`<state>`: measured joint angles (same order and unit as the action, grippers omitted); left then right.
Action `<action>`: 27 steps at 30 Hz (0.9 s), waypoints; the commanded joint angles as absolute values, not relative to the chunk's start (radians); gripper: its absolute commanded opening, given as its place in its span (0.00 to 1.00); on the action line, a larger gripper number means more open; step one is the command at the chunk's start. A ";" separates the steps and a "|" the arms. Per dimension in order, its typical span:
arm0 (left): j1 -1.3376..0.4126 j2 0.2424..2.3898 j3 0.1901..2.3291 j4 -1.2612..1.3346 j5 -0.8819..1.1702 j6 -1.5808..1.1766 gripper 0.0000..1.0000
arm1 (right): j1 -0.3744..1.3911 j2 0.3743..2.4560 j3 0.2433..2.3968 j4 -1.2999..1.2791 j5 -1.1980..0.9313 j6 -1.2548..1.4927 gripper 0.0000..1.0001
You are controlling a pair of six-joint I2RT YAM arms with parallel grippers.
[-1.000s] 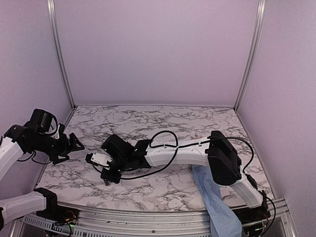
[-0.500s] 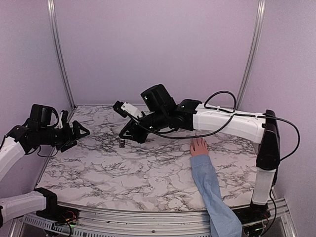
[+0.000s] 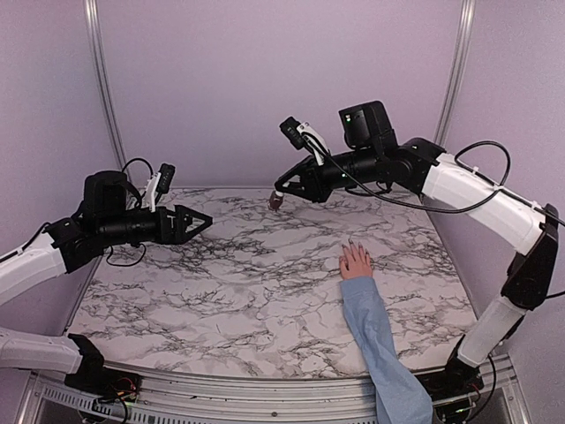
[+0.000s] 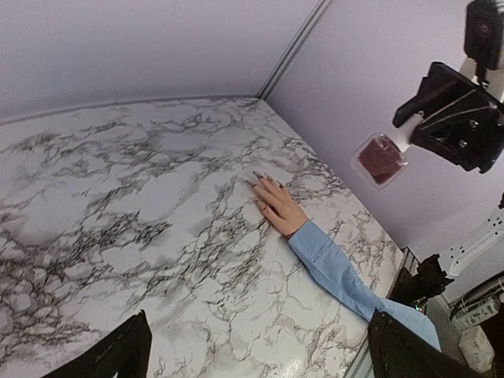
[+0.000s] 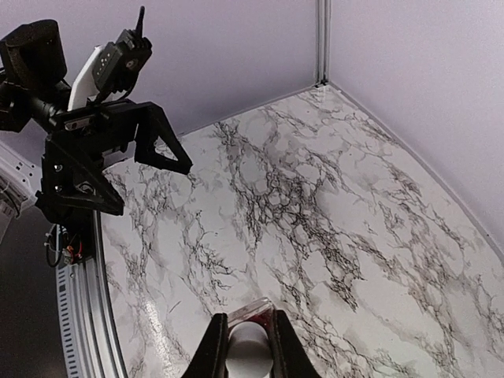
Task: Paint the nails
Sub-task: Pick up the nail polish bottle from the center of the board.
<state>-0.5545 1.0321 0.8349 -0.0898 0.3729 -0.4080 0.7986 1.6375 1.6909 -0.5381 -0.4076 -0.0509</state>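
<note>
**Nails flat on the table, bottle held aloft**

At centre left of the top view, our left gripper (image 3: 199, 223) hovers empty, jaws wide apart. In the upper centre, our right gripper (image 3: 281, 193) is clamped on a small bottle (image 3: 276, 201), which we judge light and smooth. Right of centre, the hand (image 3: 357, 262) lies flat on the table (image 3: 247, 291). Its nails (image 3: 351, 242) are long, on soft fingers, so we would touch them lightly and never grip.
</note>
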 commanded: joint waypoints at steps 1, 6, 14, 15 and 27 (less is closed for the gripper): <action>-0.635 1.041 0.841 0.195 0.434 -0.260 0.99 | 0.795 1.593 1.699 -0.596 -0.478 -0.033 0.00; -0.734 1.099 0.902 0.181 0.279 -0.150 0.96 | 0.796 1.625 1.768 -0.676 -0.340 0.092 0.00; -0.944 1.282 1.020 0.182 -0.192 -0.005 0.93 | 0.798 1.650 1.800 -0.723 -0.028 0.517 0.00; -0.957 1.312 1.039 0.182 -0.220 -0.005 0.92 | 0.799 1.655 1.810 -0.737 -0.008 0.547 0.00; -1.021 1.561 1.197 0.244 -0.208 0.063 0.68 | 0.811 1.678 1.800 -0.756 0.063 0.775 0.00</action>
<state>-1.0138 1.5272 1.1549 0.1688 -0.2134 0.0265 0.7986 1.6749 1.7710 -0.7597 0.0299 0.6804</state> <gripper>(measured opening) 0.722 0.137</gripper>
